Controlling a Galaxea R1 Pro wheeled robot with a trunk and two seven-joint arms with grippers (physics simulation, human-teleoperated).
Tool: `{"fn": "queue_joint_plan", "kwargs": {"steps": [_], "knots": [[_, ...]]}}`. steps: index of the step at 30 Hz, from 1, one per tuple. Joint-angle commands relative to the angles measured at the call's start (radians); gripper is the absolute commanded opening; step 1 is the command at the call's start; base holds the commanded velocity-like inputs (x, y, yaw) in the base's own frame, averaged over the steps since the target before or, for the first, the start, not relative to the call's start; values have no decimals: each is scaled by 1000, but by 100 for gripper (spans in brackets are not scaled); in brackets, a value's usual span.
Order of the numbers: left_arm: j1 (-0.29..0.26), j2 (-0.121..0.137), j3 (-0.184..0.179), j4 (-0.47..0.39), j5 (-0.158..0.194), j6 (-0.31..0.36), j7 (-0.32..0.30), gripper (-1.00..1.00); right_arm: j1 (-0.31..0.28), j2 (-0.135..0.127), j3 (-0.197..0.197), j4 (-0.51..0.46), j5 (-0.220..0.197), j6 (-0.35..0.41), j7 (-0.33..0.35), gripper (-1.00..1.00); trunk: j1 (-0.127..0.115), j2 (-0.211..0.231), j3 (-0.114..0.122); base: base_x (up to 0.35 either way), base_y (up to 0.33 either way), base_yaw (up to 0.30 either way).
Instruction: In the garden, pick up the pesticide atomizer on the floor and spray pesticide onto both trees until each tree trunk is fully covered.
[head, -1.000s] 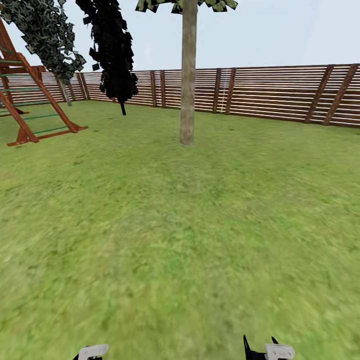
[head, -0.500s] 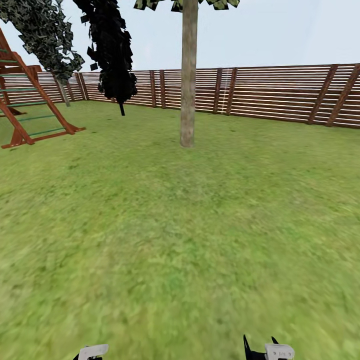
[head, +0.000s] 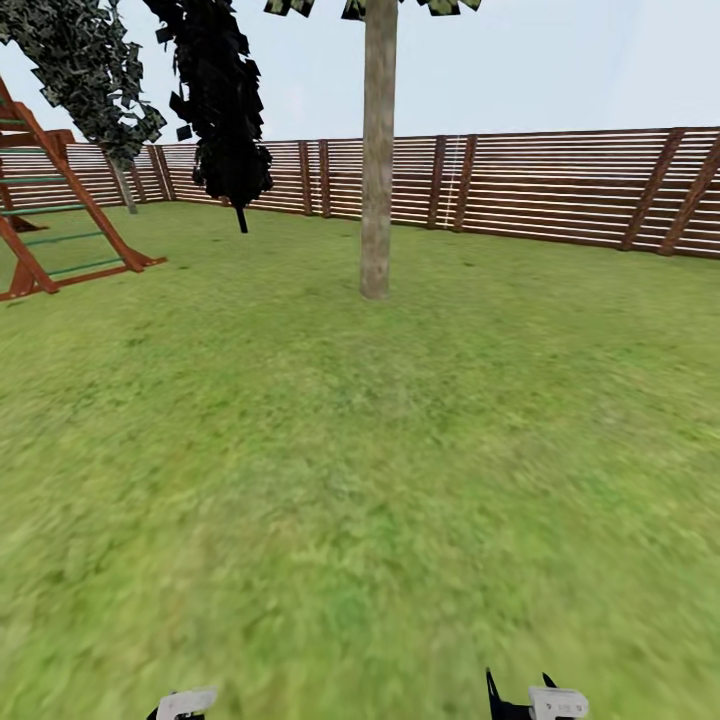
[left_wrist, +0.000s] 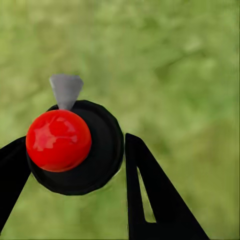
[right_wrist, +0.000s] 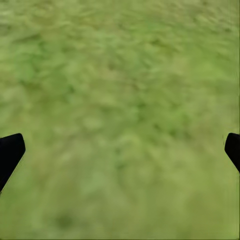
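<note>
Left tool (left_wrist: 75, 170) grips the pesticide atomizer (left_wrist: 80, 150); right tool (right_wrist: 120, 150) hangs released. Open grass (head: 360, 480) leads to the upright tree trunk (head: 377, 160), fence (head: 560, 185) behind.

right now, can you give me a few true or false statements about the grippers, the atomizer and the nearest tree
1. The left gripper is closed on the pesticide atomizer. True.
2. The right gripper holds a second bottle. False: its fingers are spread wide with only grass between them.
3. The nearest tree trunk stands upright ahead of the robot. True.
4. That trunk is already covered in whitish specks. False: it shows plain mottled bark, no specks visible.
5. A brick wall rings the lawn. False: it is a wooden fence of horizontal slats.
6. A wooden climbing frame stands at the left of the head view. True.
</note>
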Motion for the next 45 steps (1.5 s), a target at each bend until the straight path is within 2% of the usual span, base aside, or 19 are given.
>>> {"fn": "queue_joint_plan", "kwargs": {"steps": [1, 45], "knots": [[0, 0, 0, 0, 0, 0, 0, -100, 0, 0, -1, 0, 0, 0, 0, 100, 0, 0, 0, 339, 0, 0], [0, 0, 0, 0, -1, 0, 0, -100, 0, -2, -1, 0, 1, 0, -1, 100, 0, 0, 0, 339, 0, 0]]}}
